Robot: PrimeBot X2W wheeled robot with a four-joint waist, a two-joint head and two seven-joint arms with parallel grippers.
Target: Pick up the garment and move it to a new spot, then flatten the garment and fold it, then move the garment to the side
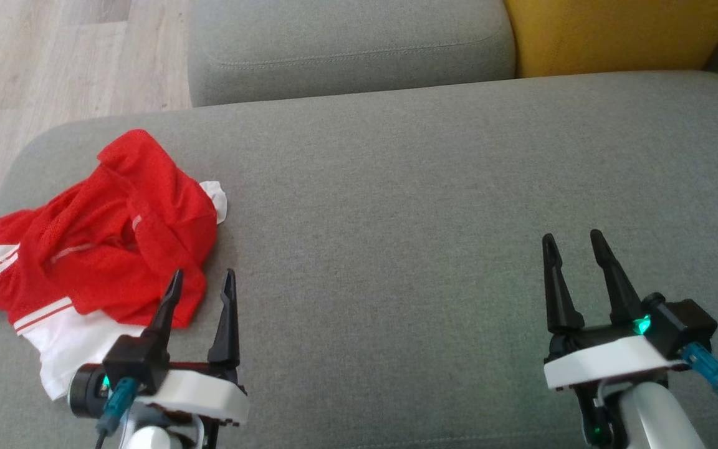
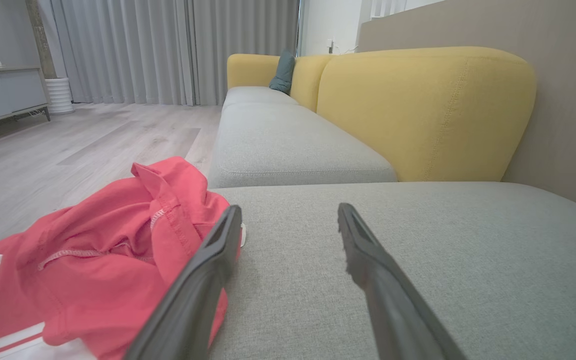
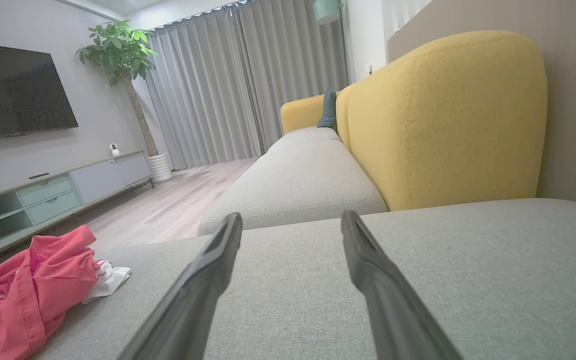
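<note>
Item: garment (image 1: pixel 103 249), red mesh sports fabric with white panels and thin red-and-white stripes. It lies crumpled in a heap on the grey sofa seat (image 1: pixel 396 206), ahead of and to the outer side of the left jaws and well apart from the right jaws. Left jaws: spread wide, holding nothing; the outer finger's tip overlaps the garment's near edge, contact not determinable. Right jaws: spread wide, holding nothing, over plain upholstery. Garment's far-left portion is cut off by the head view's edge; type of garment not legible. Sofa seat: coarse woven cloth, rounded corners. Beyond the jaws: second grey cushion (image 1: pixel 346 43) with stitched seam, yellow backrest (image 1: pixel 614 31). Pale wood-plank floor (image 1: pixel 53 56) beyond the garment.
</note>
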